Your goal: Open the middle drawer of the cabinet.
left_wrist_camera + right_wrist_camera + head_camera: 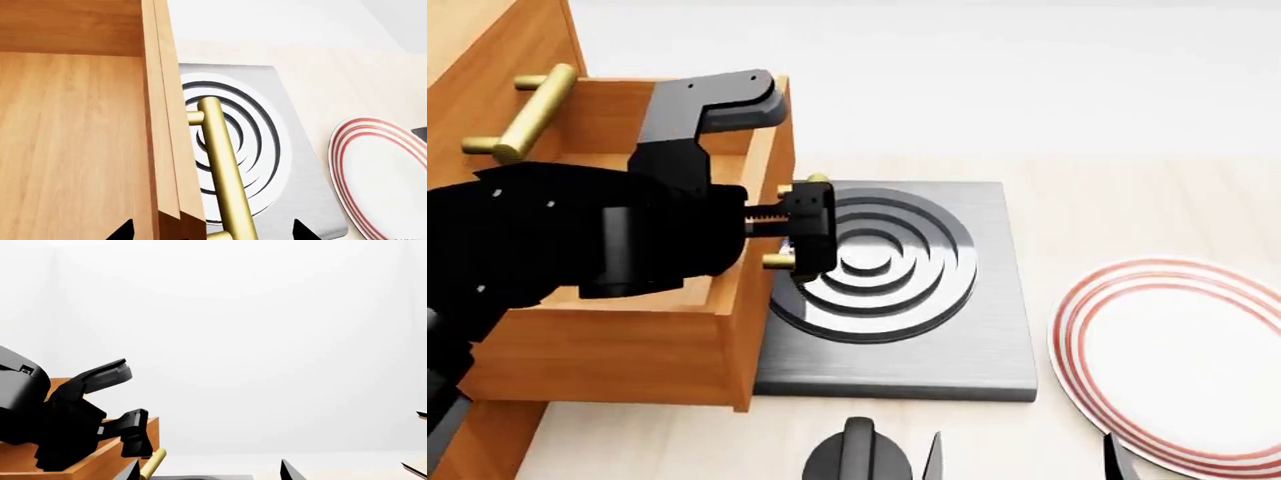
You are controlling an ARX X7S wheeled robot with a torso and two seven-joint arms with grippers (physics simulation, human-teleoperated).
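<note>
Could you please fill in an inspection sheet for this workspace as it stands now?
Surface: pale wooden tabletop.
Job's things: middle drawer pulled out of the cabinet, apparently empty inside; its brass handle over the plate.
Clutter: grey ringed metal plate; red-striped white plate.
Grippers: left gripper at the handle, jaws either side of it, contact unclear; right gripper low, jaws apart, empty.
Cables: nothing seen.
Surroundings: plain white backdrop.
</note>
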